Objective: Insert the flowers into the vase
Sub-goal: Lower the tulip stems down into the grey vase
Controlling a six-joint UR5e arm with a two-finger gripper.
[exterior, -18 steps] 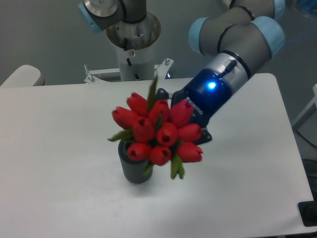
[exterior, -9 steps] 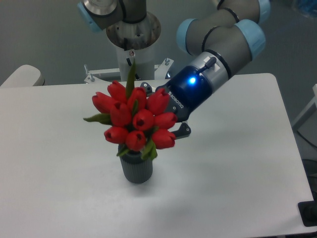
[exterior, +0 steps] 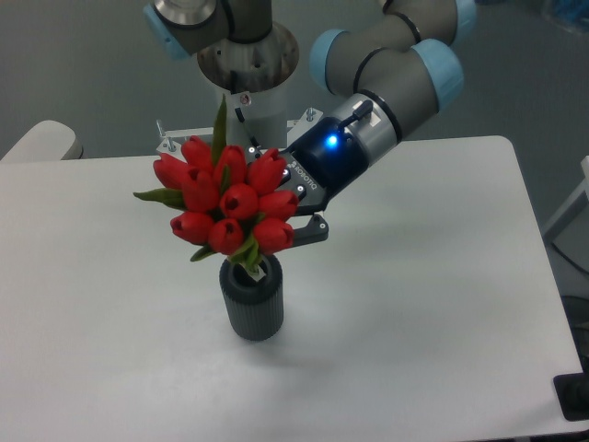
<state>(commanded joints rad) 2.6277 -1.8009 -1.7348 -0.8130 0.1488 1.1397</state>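
Above the vase mouth, my claw [exterior: 296,232] grips the bunch of red tulips [exterior: 225,198] from the right side. One dark finger shows beside the lowest heads, and the rest of the jaws sit behind the blooms, so I cannot see their gap, though the bunch hangs in mid-air and nothing else supports it; I judge the claw closed on the stems. The wrist slants down from the upper right, its blue light on.

The tulip heads sit high and a little left of the dark grey ribbed vase [exterior: 250,299], which stands upright on the white desk [exterior: 433,304]. A few green stem ends and leaves reach down to the rim at the opening; whether they are inside or only at the lip I cannot tell.

The insertion looks part done at best. My worry is the lean: the bunch tilts left while the vase sits below and right of it, so a straight push could catch stems on the thick rim, splay them outside, or shove the small vase over. Letting go too high could leave the top-heavy bunch to tip the vase.
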